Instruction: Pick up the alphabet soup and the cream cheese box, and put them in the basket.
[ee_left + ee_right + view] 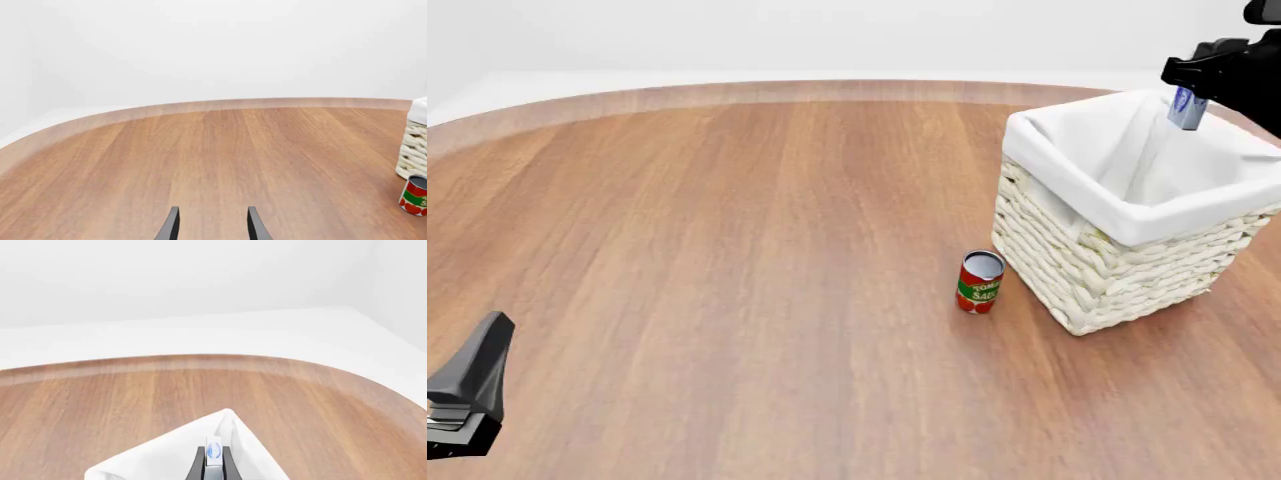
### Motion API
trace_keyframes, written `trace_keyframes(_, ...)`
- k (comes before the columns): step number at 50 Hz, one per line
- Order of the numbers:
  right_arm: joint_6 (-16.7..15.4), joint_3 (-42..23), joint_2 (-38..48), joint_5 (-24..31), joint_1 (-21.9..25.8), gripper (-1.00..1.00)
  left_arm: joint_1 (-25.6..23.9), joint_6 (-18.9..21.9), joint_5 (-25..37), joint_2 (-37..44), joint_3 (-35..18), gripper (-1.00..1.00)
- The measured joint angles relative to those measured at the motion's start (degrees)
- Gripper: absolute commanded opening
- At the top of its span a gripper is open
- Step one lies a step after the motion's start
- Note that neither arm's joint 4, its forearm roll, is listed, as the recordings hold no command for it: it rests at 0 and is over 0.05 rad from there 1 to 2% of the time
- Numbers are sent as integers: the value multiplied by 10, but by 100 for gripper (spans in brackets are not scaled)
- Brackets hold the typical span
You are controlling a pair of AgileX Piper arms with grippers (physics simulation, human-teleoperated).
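Left wrist view: left gripper jaws parted, nothing between, above bare worktop; tomato can beside basket.

Front view: right gripper over basket, clamping cream cheese box.

Right wrist view: box pinched between jaws above white lining.

cream cheese box: white-blue, upright, pinched in jaws above basket | basket: cream wicker, white-lined, on desk
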Motion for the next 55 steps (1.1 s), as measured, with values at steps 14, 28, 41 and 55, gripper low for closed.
trace_keyframes(14, -8, -4, 33, -15, -4, -100, 0, 0, 0, 0, 0, 100)
trace_keyframes(28, -14, -10, 56, -22, -4, -100, 0, 0, 0, 0, 0, 100)
trace_keyframes(41, -16, -10, 68, -26, -6, -100, 0, 0, 0, 0, 0, 100)
trace_keyframes(55, -17, -15, 86, -31, -10, -100, 0, 0, 0, 0, 0, 100)
